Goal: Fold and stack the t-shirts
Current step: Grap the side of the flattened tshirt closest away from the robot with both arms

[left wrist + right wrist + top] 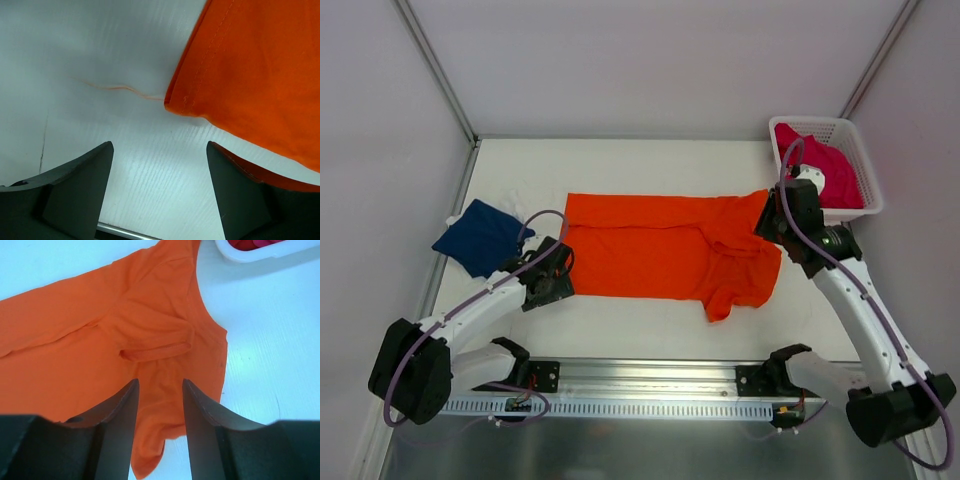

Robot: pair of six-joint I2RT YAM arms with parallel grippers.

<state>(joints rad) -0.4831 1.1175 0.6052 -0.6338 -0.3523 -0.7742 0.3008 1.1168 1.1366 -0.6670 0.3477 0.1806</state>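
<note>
Bearing every item, the white table is serving as the base. Orange t-shirt is lying at its middle, far side folded over, one sleeve creased. White mesh basket is sitting off the orange t-shirt's collar end, holding the magenta t-shirt. Navy t-shirt is lying folded just beyond the orange t-shirt's hem end. Left gripper is hovering at the orange t-shirt's hem corner, fingers spread wide, gripping nothing. Right gripper is hanging over the orange t-shirt's sleeve, fingers partly apart, apparently empty.
</note>
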